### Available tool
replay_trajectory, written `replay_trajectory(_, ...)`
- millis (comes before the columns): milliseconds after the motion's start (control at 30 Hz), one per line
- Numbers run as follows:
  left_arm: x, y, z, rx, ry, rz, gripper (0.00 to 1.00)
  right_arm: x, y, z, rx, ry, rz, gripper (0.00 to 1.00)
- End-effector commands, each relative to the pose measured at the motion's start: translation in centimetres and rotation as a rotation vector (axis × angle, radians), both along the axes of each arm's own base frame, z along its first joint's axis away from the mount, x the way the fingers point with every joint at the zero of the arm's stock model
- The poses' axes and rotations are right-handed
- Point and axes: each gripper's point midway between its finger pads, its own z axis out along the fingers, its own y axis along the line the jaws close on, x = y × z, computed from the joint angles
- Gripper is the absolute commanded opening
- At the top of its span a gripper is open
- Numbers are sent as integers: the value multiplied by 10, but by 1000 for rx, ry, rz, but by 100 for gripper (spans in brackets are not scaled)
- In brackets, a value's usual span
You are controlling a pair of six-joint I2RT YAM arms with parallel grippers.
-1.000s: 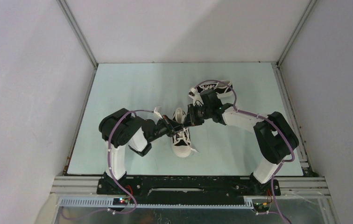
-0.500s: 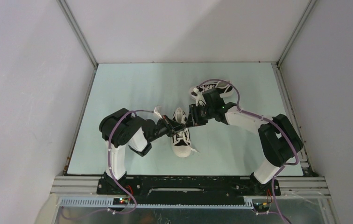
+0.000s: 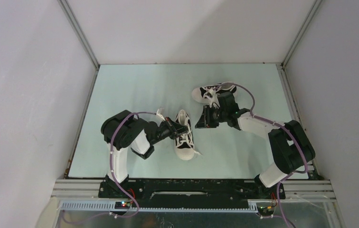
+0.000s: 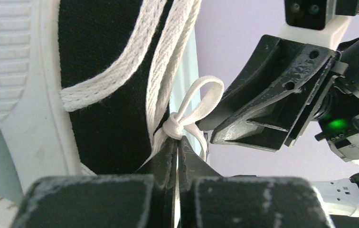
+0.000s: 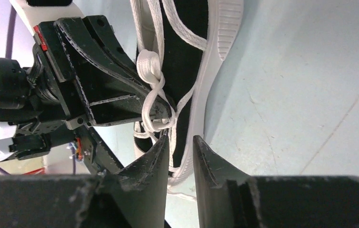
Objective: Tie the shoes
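The near shoe (image 3: 185, 138), black with a white toe cap, lies mid-table with its toe toward me. My left gripper (image 3: 176, 128) is at its left side, shut on the white lace (image 4: 176, 142) just below a small knot (image 4: 174, 127) with a loop (image 4: 202, 91). My right gripper (image 3: 199, 119) is just right of that shoe, jaws a little apart and empty (image 5: 181, 138), a short way from the knotted lace (image 5: 152, 71). The far shoe (image 3: 213, 90) stands upright behind the right wrist, laces loose.
The pale green table (image 3: 135, 90) is walled by grey panels on three sides. A loose lace end (image 3: 197, 153) trails right of the near shoe's toe. Purple cables (image 3: 244, 92) arc over both arms.
My right gripper has drawn back to the right, away from the near shoe and the lace. The left gripper and both shoes have stayed in place.
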Motion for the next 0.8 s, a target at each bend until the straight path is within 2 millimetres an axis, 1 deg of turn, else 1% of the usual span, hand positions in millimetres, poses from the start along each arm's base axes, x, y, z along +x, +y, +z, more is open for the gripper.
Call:
replay_trajectory(0, 3, -1, 5, -14, -31, -4, 0, 6, 16, 9, 123, -5, -4, 28)
replay_trajectory(433, 3, 1, 5, -18, -32, -1, 0, 6, 27, -2, 141, 21, -2, 28)
replay_trajectory(600, 3, 0, 7, -22, -32, -3, 0, 2, 31, -9, 142, 42, 7, 28)
replay_trajectory(767, 3, 1, 6, -20, -30, -2, 0, -1, 37, -7, 157, 46, 19, 29)
